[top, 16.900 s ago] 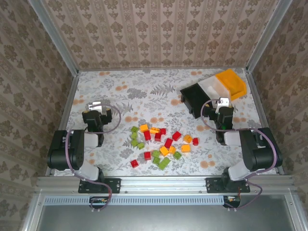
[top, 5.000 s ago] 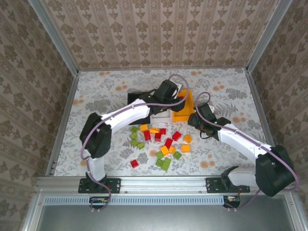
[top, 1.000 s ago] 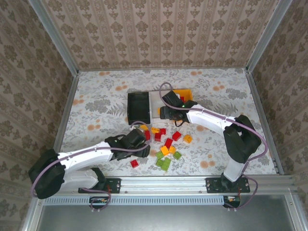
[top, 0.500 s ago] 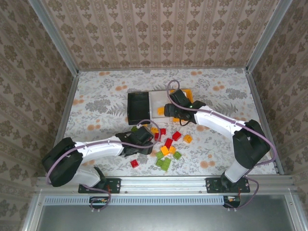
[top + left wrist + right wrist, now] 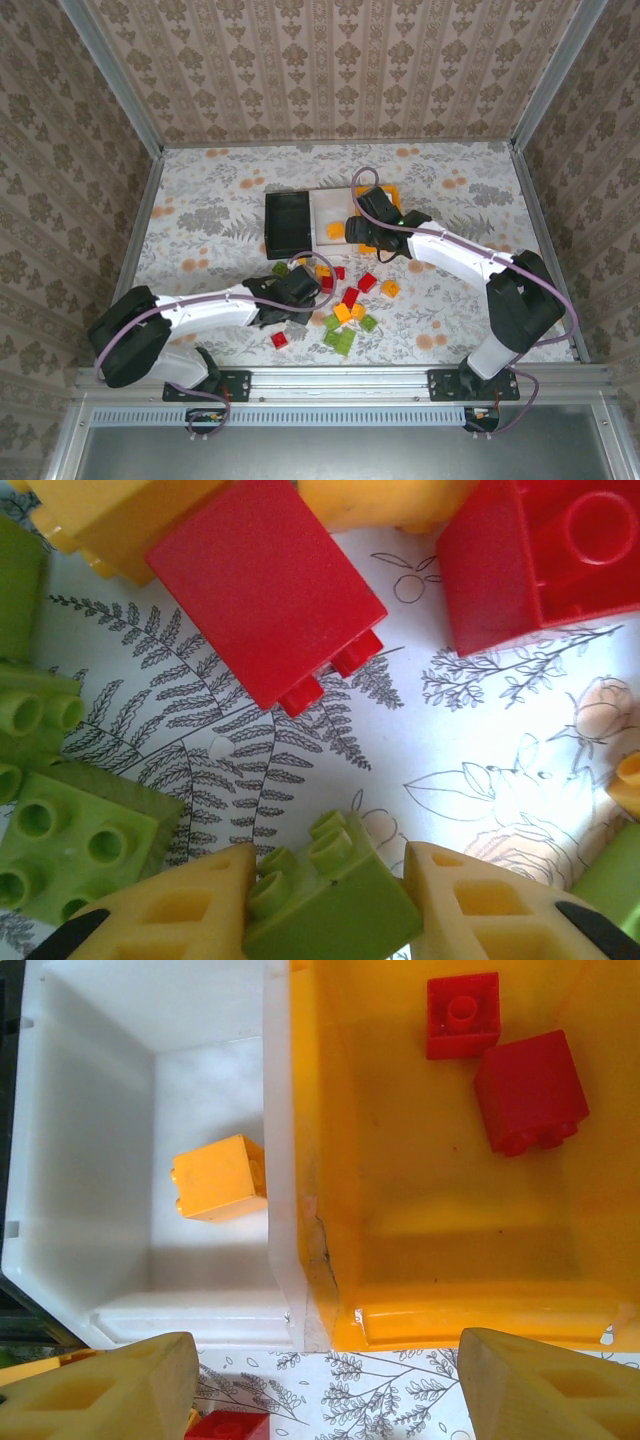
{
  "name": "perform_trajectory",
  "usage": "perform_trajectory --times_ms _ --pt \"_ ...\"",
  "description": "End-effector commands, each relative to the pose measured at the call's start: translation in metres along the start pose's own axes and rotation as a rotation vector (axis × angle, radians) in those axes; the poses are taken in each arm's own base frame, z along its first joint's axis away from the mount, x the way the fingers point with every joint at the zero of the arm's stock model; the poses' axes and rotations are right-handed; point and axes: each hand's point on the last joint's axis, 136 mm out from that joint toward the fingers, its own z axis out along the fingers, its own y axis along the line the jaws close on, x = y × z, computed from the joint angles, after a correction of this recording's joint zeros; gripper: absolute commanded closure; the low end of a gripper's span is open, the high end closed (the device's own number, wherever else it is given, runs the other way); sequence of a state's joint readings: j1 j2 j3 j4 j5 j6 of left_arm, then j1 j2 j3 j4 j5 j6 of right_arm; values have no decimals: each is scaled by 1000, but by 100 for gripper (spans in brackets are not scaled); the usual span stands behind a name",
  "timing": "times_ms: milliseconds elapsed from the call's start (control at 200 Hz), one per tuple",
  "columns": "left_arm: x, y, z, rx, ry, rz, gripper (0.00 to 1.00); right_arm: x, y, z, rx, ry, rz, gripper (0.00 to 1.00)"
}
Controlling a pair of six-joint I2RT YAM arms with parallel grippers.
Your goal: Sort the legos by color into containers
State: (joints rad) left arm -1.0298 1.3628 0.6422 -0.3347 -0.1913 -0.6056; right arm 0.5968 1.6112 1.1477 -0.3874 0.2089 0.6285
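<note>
In the left wrist view, my left gripper [image 5: 330,858] is shut on a lime green lego [image 5: 330,910], both yellow fingers pressing its sides just above the floral tabletop. Red [image 5: 265,585], yellow and green legos lie close around it. From above, the left gripper [image 5: 298,290] sits at the left of the loose pile of legos [image 5: 345,300]. My right gripper [image 5: 325,1400] is open with nothing in it, over the near rim between the white bin [image 5: 120,1310] and the orange bin [image 5: 480,1305]. The white one holds a yellow lego [image 5: 218,1177]. Two red legos [image 5: 530,1090] lie in the orange one. The black bin [image 5: 288,222] is joined on at the left.
Patterned walls [image 5: 330,70] close the table at the back and sides. An aluminium rail [image 5: 330,378] runs along the near edge by the arm bases. A red lego [image 5: 280,340] lies apart from the pile, near the left arm.
My left gripper has moved into the pile and shut on the green lego. My right gripper has moved left over the bins, and the yellow lego now shows in the white bin.
</note>
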Motion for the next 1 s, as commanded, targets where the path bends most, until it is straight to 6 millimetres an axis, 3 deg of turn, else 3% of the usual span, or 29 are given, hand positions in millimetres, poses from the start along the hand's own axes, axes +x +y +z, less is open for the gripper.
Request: perform_trajectory --times_ms 0,150,255,350,485,685,830,995 --pt "-11 -1 -25 -6 -51 -15 68 -8 2 -12 -29 -34 24 30" --pt "-41 12 -63 -16 -165 -50 68 -4 -1 -16 -40 -34 35 30" --pt "-81 34 -84 -41 -252 -115 68 1 -5 -18 -42 -30 45 30" --pt "-119 56 -88 -70 -302 -160 68 6 -9 -19 -32 -23 45 30" --pt "-164 73 -73 -100 -313 -179 69 13 -17 -19 -7 -13 41 30" --pt "-197 89 -33 -116 -249 -211 71 21 -24 -27 -8 -6 44 30" --pt "-206 89 -12 -127 -203 -196 68 26 -28 -35 -9 2 39 30" --pt "-209 87 -1 -127 -168 -197 50 35 -35 -45 -11 15 37 28"
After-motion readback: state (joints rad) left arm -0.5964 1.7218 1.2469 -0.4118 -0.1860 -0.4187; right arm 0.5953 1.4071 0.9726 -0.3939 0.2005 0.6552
